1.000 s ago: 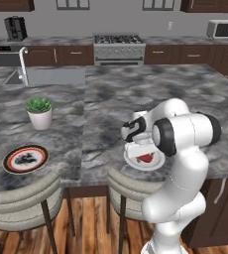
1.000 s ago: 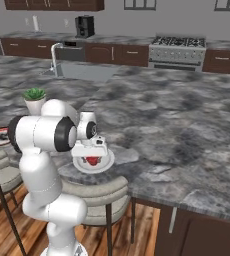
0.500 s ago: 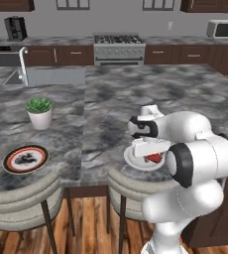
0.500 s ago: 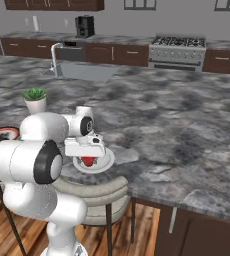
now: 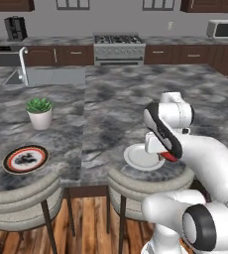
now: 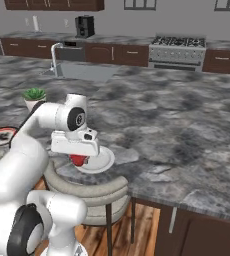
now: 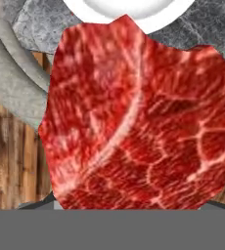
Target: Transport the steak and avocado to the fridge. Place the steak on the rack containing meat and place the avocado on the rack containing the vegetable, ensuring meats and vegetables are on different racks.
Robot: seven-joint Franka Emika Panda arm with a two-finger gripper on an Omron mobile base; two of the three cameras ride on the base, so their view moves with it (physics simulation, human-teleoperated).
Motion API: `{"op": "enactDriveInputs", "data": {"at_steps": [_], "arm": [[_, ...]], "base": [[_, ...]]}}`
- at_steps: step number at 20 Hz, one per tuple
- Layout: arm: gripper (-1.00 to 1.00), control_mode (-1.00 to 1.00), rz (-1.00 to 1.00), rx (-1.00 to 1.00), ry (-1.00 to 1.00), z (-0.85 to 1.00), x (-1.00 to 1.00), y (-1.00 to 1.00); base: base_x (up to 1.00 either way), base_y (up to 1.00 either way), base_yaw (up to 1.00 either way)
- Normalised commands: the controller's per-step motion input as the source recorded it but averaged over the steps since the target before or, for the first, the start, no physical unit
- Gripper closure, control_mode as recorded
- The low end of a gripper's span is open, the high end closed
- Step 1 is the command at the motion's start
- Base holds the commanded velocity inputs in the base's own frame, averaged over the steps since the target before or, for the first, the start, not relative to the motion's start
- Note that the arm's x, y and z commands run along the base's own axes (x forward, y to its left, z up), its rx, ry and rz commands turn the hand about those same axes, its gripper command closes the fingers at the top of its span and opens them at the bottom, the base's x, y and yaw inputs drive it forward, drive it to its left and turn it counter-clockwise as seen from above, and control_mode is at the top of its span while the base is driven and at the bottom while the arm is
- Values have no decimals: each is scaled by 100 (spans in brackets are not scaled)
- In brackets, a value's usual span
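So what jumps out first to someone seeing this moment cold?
The steak, bright red with whitish marbling, looms large in the hand view, close against the camera. In the base views it peeks out red beneath the robot's hand, at the near edge of a white plate on the marble counter. Further left sit a red-rimmed plate and a potted plant.

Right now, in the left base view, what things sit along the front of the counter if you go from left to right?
Red-rimmed plate → potted plant → white plate → steak under the gripper.
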Motion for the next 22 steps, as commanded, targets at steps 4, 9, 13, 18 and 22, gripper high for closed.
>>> {"op": "enactDriveInputs", "data": {"at_steps": [4,9,13,18,22], "arm": [[100,-100,-2,1,-9,92,-100,-1],[100,-100,-1,0,-13,96,-96,0],[100,-100,0,0,-17,97,-88,-4],[100,-100,0,0,-12,96,-69,0],[100,-100,0,0,-24,60,-47,0]], "base": [[0,0,0],[0,0,0],[0,0,0],[0,0,0],[0,0,0]]}}
